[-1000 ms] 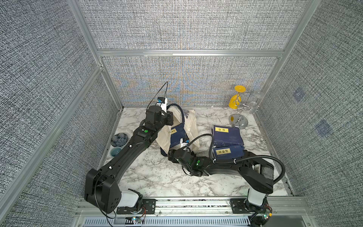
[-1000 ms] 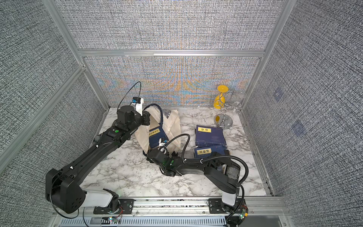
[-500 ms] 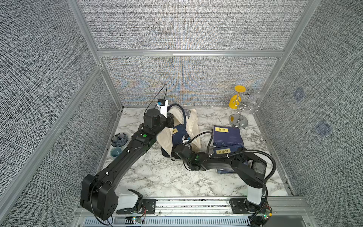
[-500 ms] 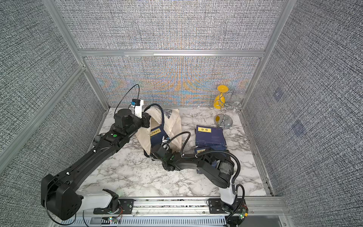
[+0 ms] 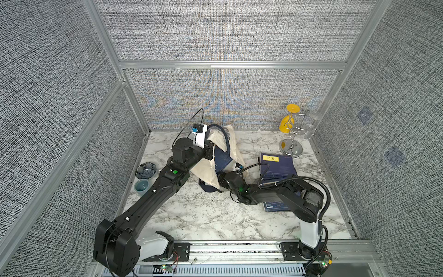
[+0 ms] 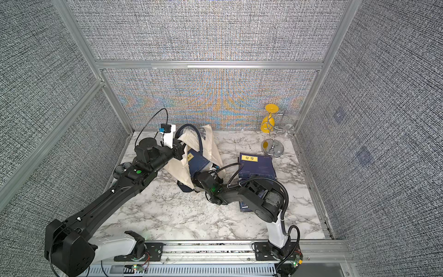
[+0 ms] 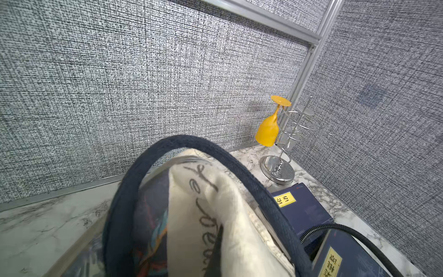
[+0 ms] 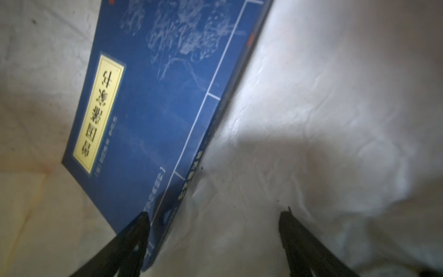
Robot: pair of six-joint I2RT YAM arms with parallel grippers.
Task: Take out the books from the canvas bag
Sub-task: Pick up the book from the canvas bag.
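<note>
Inside: right gripper (image 8: 214, 214) wide open at book (image 8: 153, 108); left gripper (image 5: 210, 147) pinches canvas bag (image 5: 203, 169).

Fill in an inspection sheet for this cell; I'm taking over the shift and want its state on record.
Surface: marble tabletop, white with grey veins.
Job's things: canvas bag held up at its mouth; one book inside it; stacked books lie outside on the tabletop, partly under the right arm.
Clutter: wire rack with a yellow goblet hung upside down and clear glasses; two small dishes by the left wall.
Grippers: left gripper shut on the bag's cloth; right gripper open inside the bag, one finger at the book's corner.
Cables: right arm cable loops up by the stacked books; left wrist cable arcs free.
Surroundings: grey woven wall panels in metal frames.
</note>
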